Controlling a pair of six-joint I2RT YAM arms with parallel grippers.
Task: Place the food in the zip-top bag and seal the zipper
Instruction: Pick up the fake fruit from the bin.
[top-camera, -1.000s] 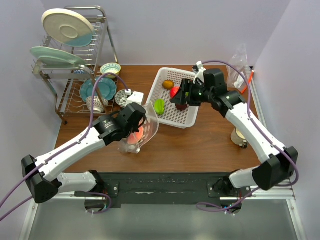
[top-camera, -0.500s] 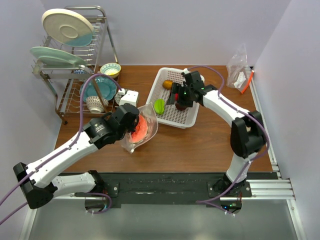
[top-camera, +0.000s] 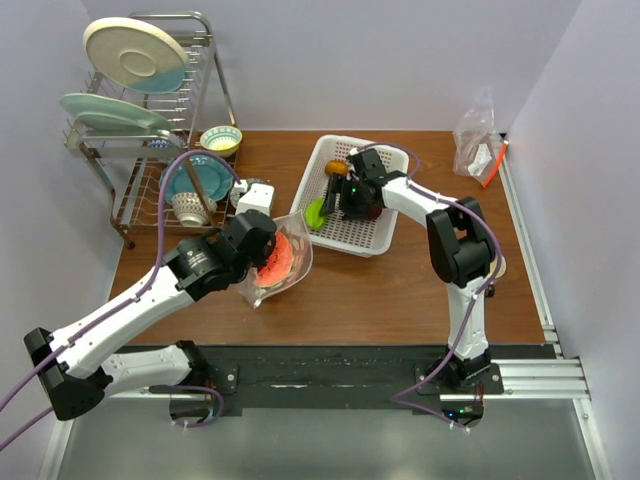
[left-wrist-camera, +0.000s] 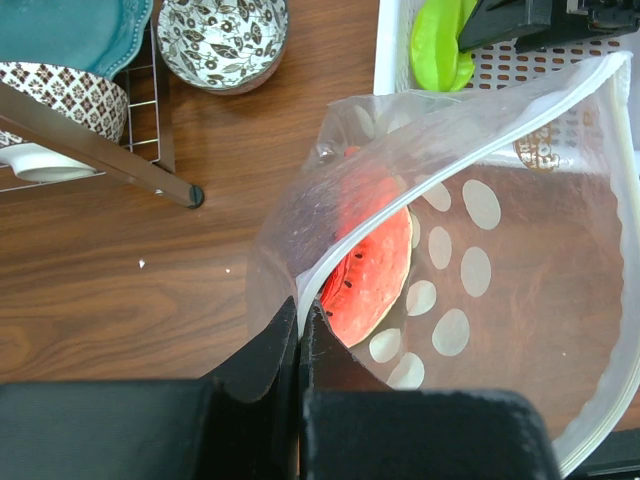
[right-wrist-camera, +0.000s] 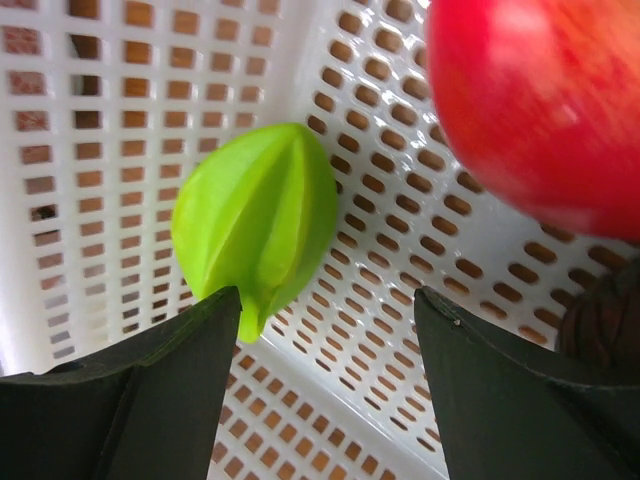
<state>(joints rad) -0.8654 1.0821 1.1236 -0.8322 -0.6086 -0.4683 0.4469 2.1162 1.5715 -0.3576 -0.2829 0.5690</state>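
My left gripper (left-wrist-camera: 300, 310) is shut on the rim of the clear zip-top bag (left-wrist-camera: 520, 280), right at its pale zipper (left-wrist-camera: 520, 115), and the mouth stands wide open toward the white basket (top-camera: 370, 245). A red watermelon slice (left-wrist-camera: 375, 275) lies inside the bag. My right gripper (right-wrist-camera: 328, 300) is open low in the basket. A green ribbed fruit (right-wrist-camera: 255, 215) sits by its left finger, with the tip just inside the gap. A red apple (right-wrist-camera: 540, 100) and a dark piece (right-wrist-camera: 605, 320) lie to the right. An orange fruit (top-camera: 336, 168) rests at the basket's far end.
A dish rack (top-camera: 150, 130) with plates and bowls fills the back left. A patterned bowl (left-wrist-camera: 222, 35) stands between the rack and the basket. Another clear bag with a red-orange strip (top-camera: 478, 140) leans at the back right.
My right arm has swung left across the basket, from above the apple down to the green fruit. The left gripper kept its hold and barely moved.
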